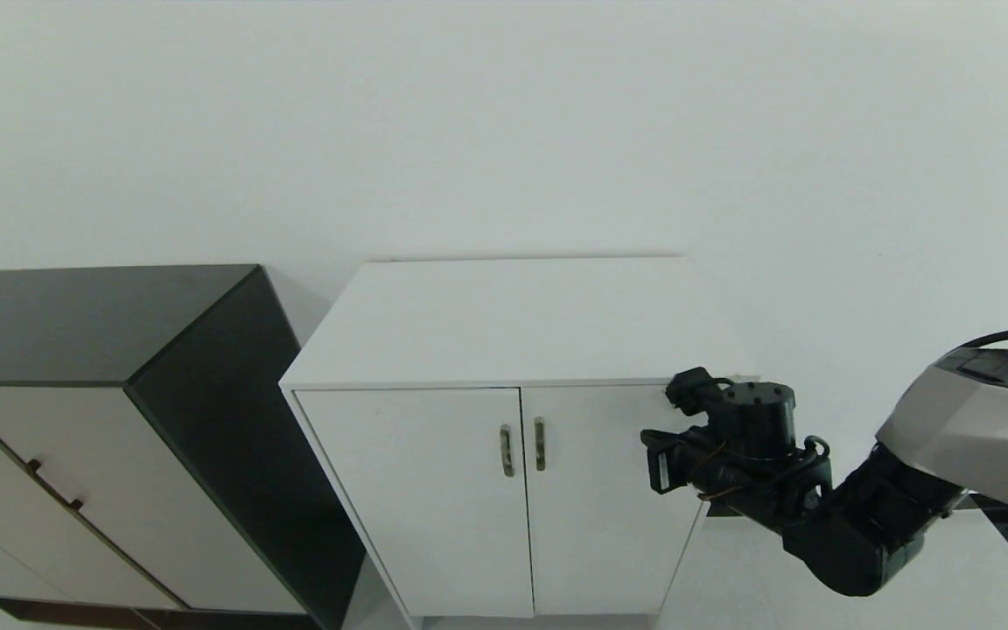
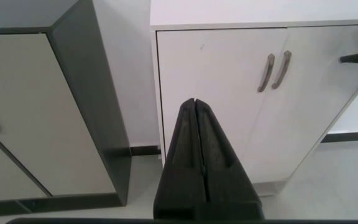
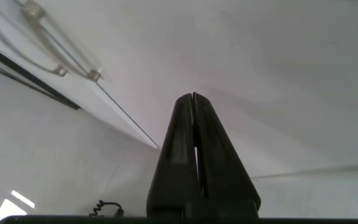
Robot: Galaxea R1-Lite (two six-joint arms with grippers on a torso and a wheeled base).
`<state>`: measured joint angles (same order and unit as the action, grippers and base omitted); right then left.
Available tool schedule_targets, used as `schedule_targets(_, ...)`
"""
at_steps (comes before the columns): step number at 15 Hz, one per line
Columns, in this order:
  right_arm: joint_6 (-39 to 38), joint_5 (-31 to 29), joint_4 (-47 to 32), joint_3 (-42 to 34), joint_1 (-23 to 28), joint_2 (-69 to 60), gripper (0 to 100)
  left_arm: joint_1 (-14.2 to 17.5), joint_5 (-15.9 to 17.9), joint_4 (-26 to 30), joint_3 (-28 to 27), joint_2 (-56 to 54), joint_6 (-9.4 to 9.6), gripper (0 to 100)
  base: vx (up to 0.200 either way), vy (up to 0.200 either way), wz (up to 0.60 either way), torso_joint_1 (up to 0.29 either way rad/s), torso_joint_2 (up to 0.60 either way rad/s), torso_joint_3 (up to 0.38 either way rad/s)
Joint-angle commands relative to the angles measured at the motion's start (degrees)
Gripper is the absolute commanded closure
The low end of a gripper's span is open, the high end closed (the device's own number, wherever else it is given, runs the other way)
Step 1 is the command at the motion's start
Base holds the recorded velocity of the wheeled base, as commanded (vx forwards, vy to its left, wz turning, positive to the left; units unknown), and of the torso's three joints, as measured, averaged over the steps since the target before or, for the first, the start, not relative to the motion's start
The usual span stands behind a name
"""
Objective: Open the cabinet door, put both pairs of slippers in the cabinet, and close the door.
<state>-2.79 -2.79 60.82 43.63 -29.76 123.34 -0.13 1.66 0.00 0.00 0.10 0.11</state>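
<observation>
The white cabinet point(image 1: 513, 324) stands against the wall with both doors shut. Two metal handles point(image 1: 523, 448) sit side by side at the centre seam. My right gripper point(image 1: 654, 462) is shut and empty, held in front of the right door point(image 1: 600, 499), to the right of the handles. In the right wrist view the shut fingertips point(image 3: 193, 98) point at the white door face, with the handles point(image 3: 42, 43) off to one side. My left gripper point(image 2: 194, 102) is shut and empty, held back from the left door point(image 2: 219, 81). The handles point(image 2: 274, 70) are also seen in that view.
A dark cabinet point(image 1: 119, 324) with pale drawer fronts stands close on the white cabinet's left, with a narrow gap between them. A plain white wall point(image 1: 504, 131) is behind. Pale floor point(image 2: 328, 186) lies in front of both cabinets.
</observation>
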Motion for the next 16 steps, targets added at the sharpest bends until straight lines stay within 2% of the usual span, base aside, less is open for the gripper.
schedule_targets(1, 1.82, -3.01, 1.58, -11.29, -0.21, -14.27, 100, -0.04, 0.01, 0.0, 0.0, 0.08, -0.02, 100, 0.0, 0.0, 0.0, 0.0, 0.0, 0.0)
schedule_targets(3, 2.7, -4.77, 1.32, -19.9, 1.19, -25.61, 100, -0.04, 0.01, 0.0, 0.0, 0.08, -0.02, 100, 0.0, 0.0, 0.0, 0.0, 0.0, 0.0)
schedule_targets(5, 4.64, -6.0, 0.27, -28.86, 4.88, -35.98, 100, -0.04, 0.01, 0.0, 0.0, 0.08, -0.02, 100, 0.0, 0.0, 0.0, 0.0, 0.0, 0.0)
schedule_targets(7, 5.43, -6.09, -1.67, -36.16, 9.72, -46.26, 100, -0.04, 0.01, 0.0, 0.0, 0.08, -0.02, 100, 0.0, 0.0, 0.0, 0.0, 0.0, 0.0)
schedule_targets(8, 5.43, -6.09, -2.46, -37.48, 10.86, -48.55, 100, -0.04, 0.01, 0.0, 0.0, 0.08, -0.02, 100, 0.0, 0.0, 0.0, 0.0, 0.0, 0.0)
schedule_targets(10, 5.43, -6.0, -11.78, -41.87, 18.6, -61.91, 100, -0.04, 0.01, 0.0, 0.0, 0.08, -0.11, 100, 0.0, 0.0, 0.0, 0.0, 0.0, 0.0)
schedule_targets(12, 5.43, -6.0, -24.17, -41.78, 22.73, -73.86, 100, -0.04, -0.08, 0.0, 0.0, 0.08, -0.11, 100, 0.0, 0.0, 0.0, 0.0, 0.0, 0.0)
schedule_targets(16, 5.43, -5.47, -52.82, -37.48, 23.17, -100.05, 100, -0.04, -0.08, 0.0, 0.0, 0.08, -0.2, 100, 0.0, 0.0, 0.0, 0.0, 0.0, 0.0)
